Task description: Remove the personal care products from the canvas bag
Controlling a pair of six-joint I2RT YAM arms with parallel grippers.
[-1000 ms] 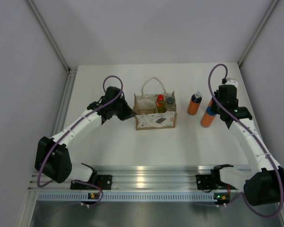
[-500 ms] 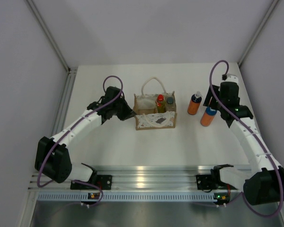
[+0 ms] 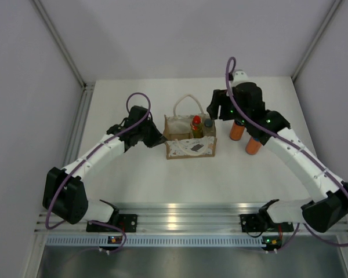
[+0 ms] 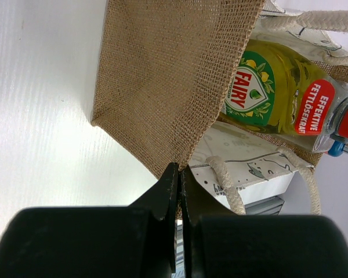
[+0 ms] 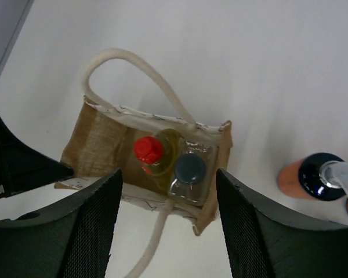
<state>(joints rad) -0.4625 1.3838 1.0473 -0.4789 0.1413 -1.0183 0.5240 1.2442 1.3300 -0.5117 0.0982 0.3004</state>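
Note:
The canvas bag (image 3: 188, 148) stands mid-table with two personal care products inside. They are a yellow bottle with a red cap (image 5: 148, 149) and a clear bottle with a dark grey cap (image 5: 189, 168). My left gripper (image 4: 180, 169) is shut on the bag's left canvas edge (image 3: 164, 138). My right gripper (image 5: 167, 179) hovers open above the bag's right end, over both caps and touching nothing. Two orange bottles (image 3: 238, 132) (image 3: 253, 146) stand on the table right of the bag, partly behind the right arm. One of them shows its black top (image 5: 313, 175) in the right wrist view.
The bag's white rope handles (image 5: 133, 69) loop out at the back and front. White walls with metal posts (image 3: 58, 40) enclose the table. An aluminium rail (image 3: 180, 223) runs along the near edge.
My right gripper let go of the orange bottle, opened, and swung left to hover above the bag. The left gripper and the bag have not moved.

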